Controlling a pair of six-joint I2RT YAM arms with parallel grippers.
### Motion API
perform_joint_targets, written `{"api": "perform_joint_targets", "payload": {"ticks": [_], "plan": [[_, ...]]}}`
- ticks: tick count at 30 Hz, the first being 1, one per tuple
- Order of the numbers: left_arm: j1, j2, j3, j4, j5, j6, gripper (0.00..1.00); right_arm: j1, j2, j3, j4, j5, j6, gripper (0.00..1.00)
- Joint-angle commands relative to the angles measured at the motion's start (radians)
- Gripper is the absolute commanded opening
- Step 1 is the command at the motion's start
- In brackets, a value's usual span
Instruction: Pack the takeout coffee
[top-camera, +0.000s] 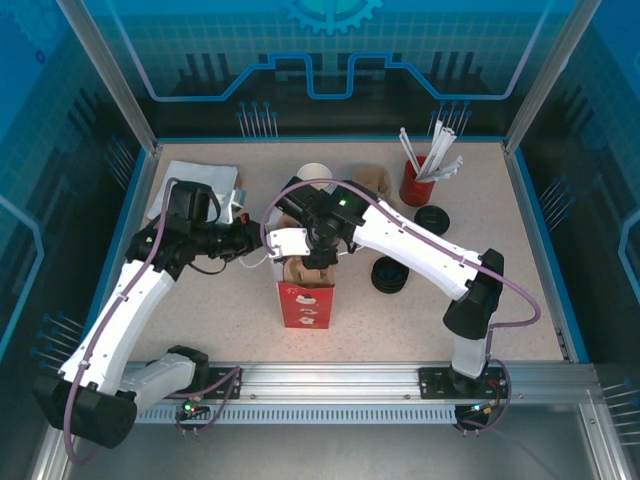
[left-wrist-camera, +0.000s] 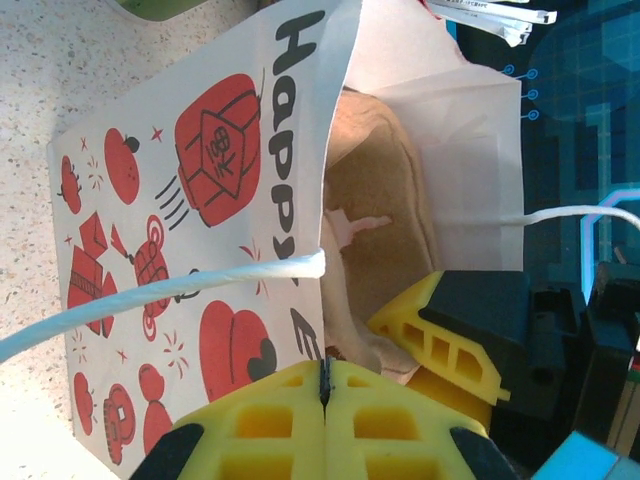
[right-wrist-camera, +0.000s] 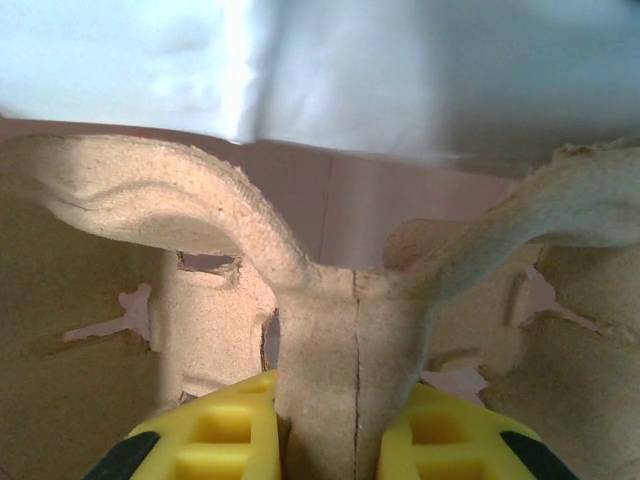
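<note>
Left gripper (left-wrist-camera: 325, 372) clenched on the paper bag's (left-wrist-camera: 180, 230) rim keeps it open at centre frame, right gripper (right-wrist-camera: 352, 432) pinching the pulp cup carrier's (right-wrist-camera: 180, 200) handle inside; the takeout coffee stands on the table behind the bag

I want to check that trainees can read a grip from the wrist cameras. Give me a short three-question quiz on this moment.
1. True or false: the left gripper is pinched shut on the rim of the paper bag.
2. What is the right gripper clamped on?
A) a black lid
B) the middle ridge of the cardboard cup carrier
C) a straw
3. Fill in the missing word: the carrier sits ___ the bag.

Key: 1 true; 2 B; 3 inside.
</note>
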Motion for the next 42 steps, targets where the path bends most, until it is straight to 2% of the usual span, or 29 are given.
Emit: {"api": "perform_joint_targets", "payload": {"ticks": [1, 17, 19, 26, 42], "plan": [[-0.005, -0.012, -0.012, -0.042, -0.026, 0.022, 0.00, -0.012, 0.008, 0.005, -0.061, 0.012, 0.008, 0.21], [-0.005, 0.000, -0.004, -0.036, 0.006, 0.015, 0.00, -0.014, 0.068, 0.017, -0.071, -0.021, 0.012, 0.21], [-0.005, -0.002, -0.002, -0.041, -0.003, 0.016, 0.04, -0.016, 0.075, 0.017, -0.078, -0.011, 0.009, 0.21], [-0.005, 0.006, -0.008, -0.047, -0.026, 0.018, 0.07, -0.016, 0.073, 0.028, -0.085, -0.004, 0.004, 0.21], [-0.005, -0.013, -0.041, -0.006, 0.005, -0.002, 0.00, -0.041, 0.130, 0.148, -0.071, -0.037, 0.012, 0.21]]}}
